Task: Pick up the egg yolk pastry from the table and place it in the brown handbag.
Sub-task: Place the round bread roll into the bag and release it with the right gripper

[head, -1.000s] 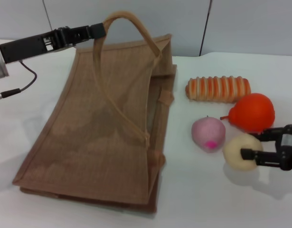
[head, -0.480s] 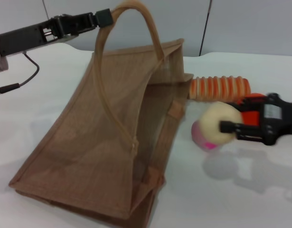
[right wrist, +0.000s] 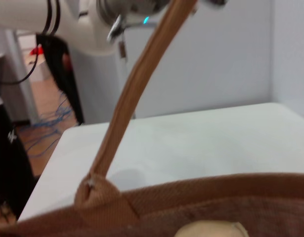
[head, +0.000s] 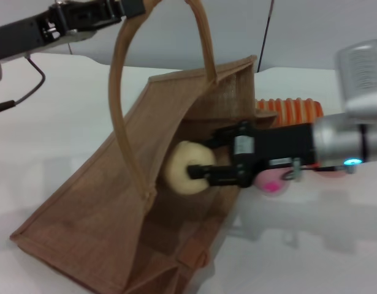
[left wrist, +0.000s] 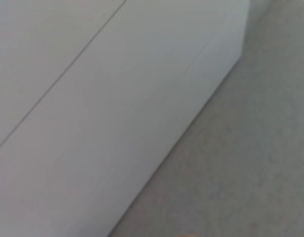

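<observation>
White table [head: 65, 128], egg yolk pastry [head: 183, 166] in right tool [head: 203, 164]

The pictures show 1 brown handbag [head: 102, 214] with 1 looped handle [head: 118, 92] clearly raised. There is 1 egg yolk pastry [head: 183, 166], 1 orange-striped bread roll [head: 292, 109] partly hidden behind the bag, and 1 pink round ball [head: 271, 182] only partly seen. 2 grippers appear: 1 left gripper [head: 124, 7] and 1 right gripper [head: 203, 164]. All rest over 1 white table [head: 335, 245].
</observation>
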Available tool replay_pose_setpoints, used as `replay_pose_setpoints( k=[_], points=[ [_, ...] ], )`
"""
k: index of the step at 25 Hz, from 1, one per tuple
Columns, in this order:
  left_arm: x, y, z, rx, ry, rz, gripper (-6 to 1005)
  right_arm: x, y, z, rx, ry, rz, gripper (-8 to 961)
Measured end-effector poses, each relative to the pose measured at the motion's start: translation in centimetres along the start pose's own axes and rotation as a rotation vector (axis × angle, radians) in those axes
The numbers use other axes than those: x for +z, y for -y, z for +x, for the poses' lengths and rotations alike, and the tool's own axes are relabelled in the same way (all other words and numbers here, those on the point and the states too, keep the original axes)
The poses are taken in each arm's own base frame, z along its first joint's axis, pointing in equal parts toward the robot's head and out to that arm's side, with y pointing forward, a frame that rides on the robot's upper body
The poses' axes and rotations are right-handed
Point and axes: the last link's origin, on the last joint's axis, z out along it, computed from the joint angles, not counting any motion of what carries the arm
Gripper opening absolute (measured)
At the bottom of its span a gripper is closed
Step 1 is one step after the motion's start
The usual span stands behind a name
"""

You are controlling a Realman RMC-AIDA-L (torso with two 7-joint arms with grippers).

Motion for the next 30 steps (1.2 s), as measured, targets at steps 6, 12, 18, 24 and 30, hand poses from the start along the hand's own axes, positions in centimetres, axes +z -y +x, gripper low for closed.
replay_pose_setpoints(
  k=[6, 12, 18, 24, 30],
  points=[
    [-1.0, -1.1, 1.1, 0.02, -0.035, -0.056, 101, 5.8, -0.6, -1.0, -0.056, -0.077, -0.025, 508],
    [-2.3, -1.5, 1.6, 0.03, -0.071, -0.053, 96, 11.0, -1.5, -1.4, -0.161, -0.183, 0.053, 502],
    [-3.9, -1.6, 1.9, 0.038, -0.114, -0.032, 87, 13.0, -2.4, -1.6, -0.252, -0.221, 0.113, 488],
    [-6.4, -1.6, 2.1, 0.042, -0.181, 0.021, 86, 12.2, -2.3, -2.3, -0.23, -0.147, 0.14, 544],
    [-7.9, -0.8, 1.9, 0.009, -0.221, 0.051, 85, 9.7, -2.3, -3.1, -0.208, -0.043, 0.146, 670]
  ],
)
